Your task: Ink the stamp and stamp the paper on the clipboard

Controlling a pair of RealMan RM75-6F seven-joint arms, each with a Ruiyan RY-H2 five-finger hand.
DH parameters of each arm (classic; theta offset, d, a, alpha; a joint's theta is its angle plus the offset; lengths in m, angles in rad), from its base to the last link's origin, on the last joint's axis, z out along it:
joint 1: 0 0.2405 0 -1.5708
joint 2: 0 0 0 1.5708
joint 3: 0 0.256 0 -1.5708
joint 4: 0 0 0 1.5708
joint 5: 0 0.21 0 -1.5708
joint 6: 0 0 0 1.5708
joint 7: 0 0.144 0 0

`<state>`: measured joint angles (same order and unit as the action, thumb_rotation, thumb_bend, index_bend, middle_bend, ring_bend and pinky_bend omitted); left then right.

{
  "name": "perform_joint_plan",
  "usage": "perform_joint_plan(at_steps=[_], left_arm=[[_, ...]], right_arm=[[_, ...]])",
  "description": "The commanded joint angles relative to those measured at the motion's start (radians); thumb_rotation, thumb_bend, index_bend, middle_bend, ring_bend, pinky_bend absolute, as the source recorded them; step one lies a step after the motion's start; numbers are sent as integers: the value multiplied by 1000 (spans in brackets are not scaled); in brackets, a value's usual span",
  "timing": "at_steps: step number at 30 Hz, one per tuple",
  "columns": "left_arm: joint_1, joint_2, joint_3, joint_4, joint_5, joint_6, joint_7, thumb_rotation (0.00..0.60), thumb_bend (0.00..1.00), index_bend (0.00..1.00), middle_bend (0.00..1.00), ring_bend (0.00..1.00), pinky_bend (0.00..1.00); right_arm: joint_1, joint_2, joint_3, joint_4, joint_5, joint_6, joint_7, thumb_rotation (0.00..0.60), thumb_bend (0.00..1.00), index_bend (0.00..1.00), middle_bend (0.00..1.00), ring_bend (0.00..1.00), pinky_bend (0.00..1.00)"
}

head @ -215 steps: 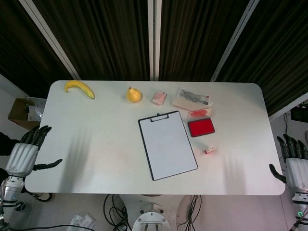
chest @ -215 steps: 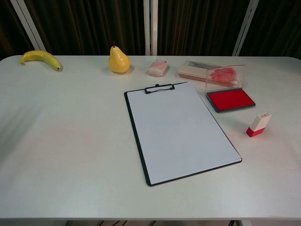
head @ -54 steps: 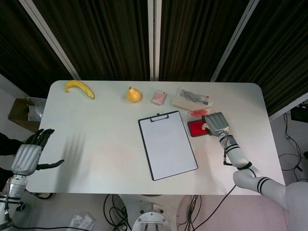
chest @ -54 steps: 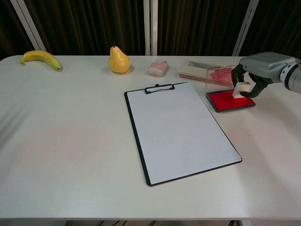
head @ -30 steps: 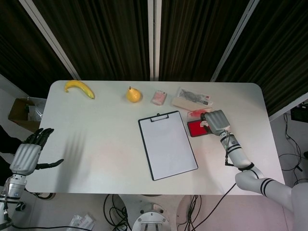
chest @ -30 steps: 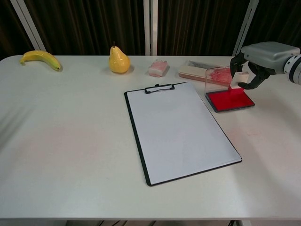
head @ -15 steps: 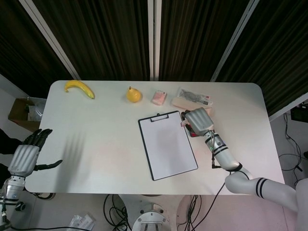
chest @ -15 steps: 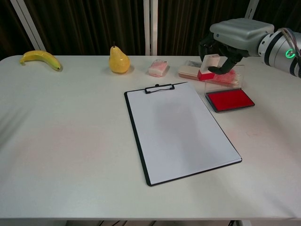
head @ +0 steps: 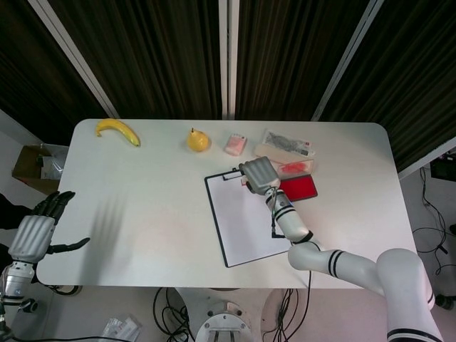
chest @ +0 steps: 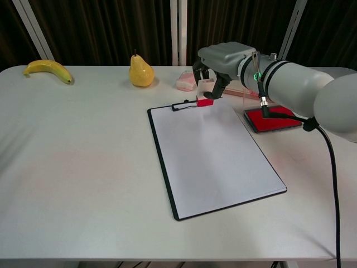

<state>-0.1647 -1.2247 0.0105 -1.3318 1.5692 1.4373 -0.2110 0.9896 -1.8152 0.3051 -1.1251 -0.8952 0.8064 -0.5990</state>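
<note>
Red at its base and white above, the small block-shaped stamp (chest: pixel 206 94) hangs in the air over the top edge of the white sheet of paper (chest: pixel 215 153) on the black clipboard (chest: pixel 163 162), close by the black metal clip (chest: pixel 187 104) and, as far as the chest view shows, not touching either. The right hand (chest: pixel 222 61) has its fingers (chest: pixel 216 88) clamped on the stamp's white upper part, while the left hand (head: pixel 37 229) sits well apart off the near left corner of the white surface (chest: pixel 78 162), fingers spread and holding nothing. The open red ink pad (chest: pixel 273 118) with its clear lid raised lies just right of the clipboard. From here the likely trouble is placement: pressing down this near the clip could catch the stamp's base on the metal, tilting it and leaving a partial or smeared mark, or landing ink off the sheet. A slanted descent would print only 1 edge, and a sideways drag could shift the unheld clipboard on the smooth surface. The pinch also looks shallow, so the stamp may twist under pressure. No brand or writing is legible; the flat packet (chest: pixel 188 80) and long box (chest: pixel 231 85) at the back carry print too small to read.
</note>
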Motion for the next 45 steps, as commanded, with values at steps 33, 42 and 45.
perform_joint_plan(at_steps=[33, 42, 45], left_arm=[[23, -3, 10, 91, 7, 21, -112, 209, 47, 72, 99, 75, 183], [23, -8, 11, 100, 6, 16, -118, 209, 47, 72, 99, 75, 183], [23, -10, 11, 104, 6, 15, -122, 208, 47, 72, 99, 75, 183]], right_arm=[[130, -242, 31, 226, 148, -1, -106, 600, 416, 595, 574, 755, 974], [133, -265, 29, 271, 142, -18, -96, 600, 420, 598, 579, 755, 974], [133, -270, 29, 283, 139, -22, -92, 600, 422, 602, 581, 755, 974]])
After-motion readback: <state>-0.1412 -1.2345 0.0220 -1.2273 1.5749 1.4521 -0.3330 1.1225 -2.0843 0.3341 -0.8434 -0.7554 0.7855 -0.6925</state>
